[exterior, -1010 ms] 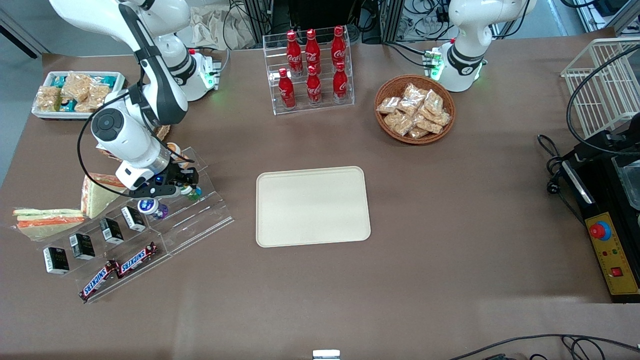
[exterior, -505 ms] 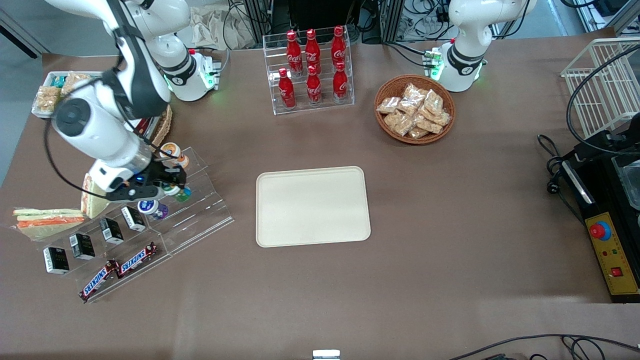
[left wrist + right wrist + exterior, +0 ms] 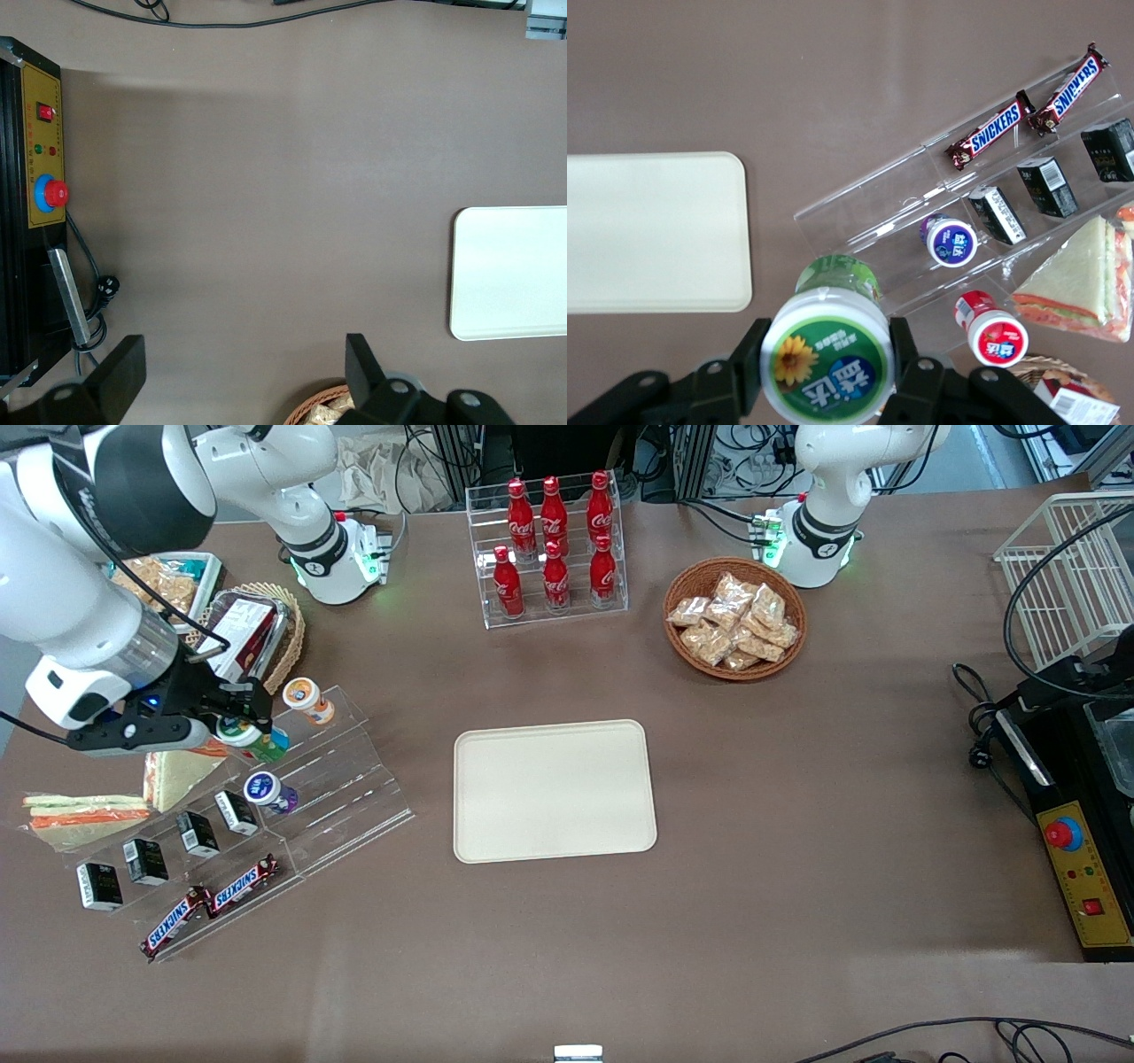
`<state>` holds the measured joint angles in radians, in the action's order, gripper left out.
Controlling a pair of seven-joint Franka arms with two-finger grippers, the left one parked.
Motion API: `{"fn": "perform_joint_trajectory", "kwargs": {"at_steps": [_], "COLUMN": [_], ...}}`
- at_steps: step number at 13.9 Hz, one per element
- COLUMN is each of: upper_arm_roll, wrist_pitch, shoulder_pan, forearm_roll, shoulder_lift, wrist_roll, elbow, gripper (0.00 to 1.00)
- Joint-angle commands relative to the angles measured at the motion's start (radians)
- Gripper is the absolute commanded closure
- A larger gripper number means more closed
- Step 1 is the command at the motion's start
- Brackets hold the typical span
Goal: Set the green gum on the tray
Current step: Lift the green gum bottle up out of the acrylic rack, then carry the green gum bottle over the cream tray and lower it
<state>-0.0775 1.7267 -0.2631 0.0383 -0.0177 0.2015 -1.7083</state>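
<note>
My right gripper (image 3: 241, 724) (image 3: 826, 359) is shut on the green gum (image 3: 252, 740) (image 3: 827, 350), a small green bottle with a white-rimmed lid showing a sunflower label. It hangs lifted above the upper steps of the clear acrylic rack (image 3: 350, 779) (image 3: 895, 204), near the working arm's end of the table. The cream tray (image 3: 554, 790) (image 3: 651, 232) lies flat in the middle of the table with nothing on it, well apart from the gripper.
On the rack stand an orange-lidded bottle (image 3: 307, 698) (image 3: 990, 329), a purple bottle with a blue lid (image 3: 268, 792) (image 3: 950, 240), several black boxes (image 3: 196, 833) and two Snickers bars (image 3: 211, 905). Sandwiches (image 3: 173, 775) lie beside it. A cola rack (image 3: 554, 549) and a snack basket (image 3: 734, 618) stand farther from the camera.
The gripper has risen off the rack with the green gum in it and drawn away from the tray toward the table's end.
</note>
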Motion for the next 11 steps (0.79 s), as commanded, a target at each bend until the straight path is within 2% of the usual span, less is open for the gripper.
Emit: {"fn": "perform_joint_trajectory", "kwargs": {"at_steps": [1,4,7,9,11], "upper_arm_roll": [0.039,0.053,0.053,0.051,0.051], "wrist_pitch": [-0.030,-0.013,0.046,0.140,0.308], "shoulder_pan": [-0.060,-0.166,-0.246,-0.286,-0.324], "forearm_roll": [0.012,0.026,0.032,0.028,0.028], "shoulder_lift": [0.071,0.131,0.188,0.220,0.219], "wrist_roll": [0.197,0.447,0.564,0.599,0.639], "elbow": [0.090,0.125,0.121,0.040,-0.101], "gripper": [0.75,0.75,0.75,0.75,0.75]}}
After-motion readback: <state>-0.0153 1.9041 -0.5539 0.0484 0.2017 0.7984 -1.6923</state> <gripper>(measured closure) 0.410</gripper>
